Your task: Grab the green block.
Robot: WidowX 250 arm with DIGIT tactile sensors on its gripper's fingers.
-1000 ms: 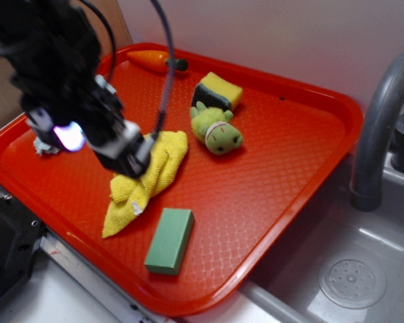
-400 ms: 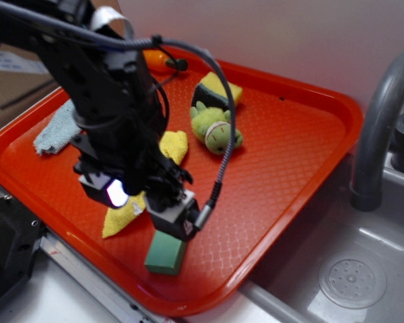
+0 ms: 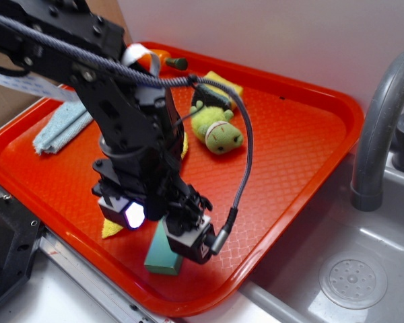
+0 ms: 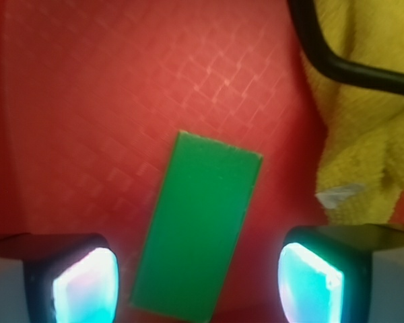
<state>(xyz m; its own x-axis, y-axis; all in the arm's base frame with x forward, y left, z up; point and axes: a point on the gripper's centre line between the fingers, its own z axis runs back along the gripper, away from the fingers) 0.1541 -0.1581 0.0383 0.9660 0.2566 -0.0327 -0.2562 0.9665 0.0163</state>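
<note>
Green block [image 4: 196, 229], matte rectangular brick, on waffle-textured tray [image 4: 87, 101]

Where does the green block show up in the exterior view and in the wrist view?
Exterior: the green block sits near the tray's front edge, lower centre, mostly hidden under the gripper.
Wrist: the green block lies lower centre, between the two lit fingertips, slightly tilted.
Shared landmark: the yellow cloth beside the block, at upper right in the wrist view.
</note>
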